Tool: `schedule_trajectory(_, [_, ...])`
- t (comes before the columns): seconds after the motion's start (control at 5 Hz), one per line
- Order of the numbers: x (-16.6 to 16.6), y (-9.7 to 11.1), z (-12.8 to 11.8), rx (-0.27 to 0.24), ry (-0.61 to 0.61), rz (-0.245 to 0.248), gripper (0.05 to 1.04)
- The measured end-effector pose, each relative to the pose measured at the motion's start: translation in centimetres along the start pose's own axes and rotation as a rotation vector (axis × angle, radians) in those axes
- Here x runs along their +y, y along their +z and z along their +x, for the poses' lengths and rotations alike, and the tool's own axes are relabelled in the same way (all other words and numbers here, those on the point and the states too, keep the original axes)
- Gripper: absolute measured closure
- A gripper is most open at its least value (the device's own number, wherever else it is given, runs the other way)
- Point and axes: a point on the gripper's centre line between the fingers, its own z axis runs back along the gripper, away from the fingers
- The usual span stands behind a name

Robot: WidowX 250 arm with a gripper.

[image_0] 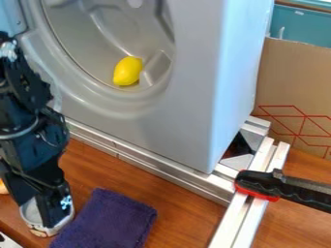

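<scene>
At the lower left, the black gripper [50,208] hangs down over a white cup-like container [42,230], its lower end overlapping the container's top. Whether it touches or grips the container cannot be made out. Just right of the container, a folded purple cloth [110,220] lies on the wooden surface. A yellow lemon-like object [128,71] rests in the lower part of the round opening of a grey machine [194,101], above and to the right of the gripper.
Metal rails [155,173] run along the machine's base and toward the front right. A black and red clamp [259,185] sits across them. Behind at the right stands a cardboard box [294,82]. An orange-yellow thing [3,188] shows at the left edge.
</scene>
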Motion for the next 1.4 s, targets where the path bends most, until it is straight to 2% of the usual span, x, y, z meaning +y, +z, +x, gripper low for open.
schedule_trajectory(0.2, [-0.8,-1.9,1.1,-0.022,0.072,0.004,0.084])
schedule_trajectory(0.4, [-1.8,-5.2,1.3,0.014,0.091,0.001,0.084])
schedule_trajectory(0.6, [-2.7,-6.5,1.2,0.064,0.080,-0.011,0.084])
schedule_trajectory(0.8, [-3.2,-7.5,1.3,0.098,0.041,-0.057,0.084])
schedule_trajectory(1.0, [-2.9,-8.3,1.6,0.109,0.065,-0.037,0.084])
schedule_trajectory(1.4, [-2.9,-9.4,2.7,0.136,0.031,0.023,0.085])
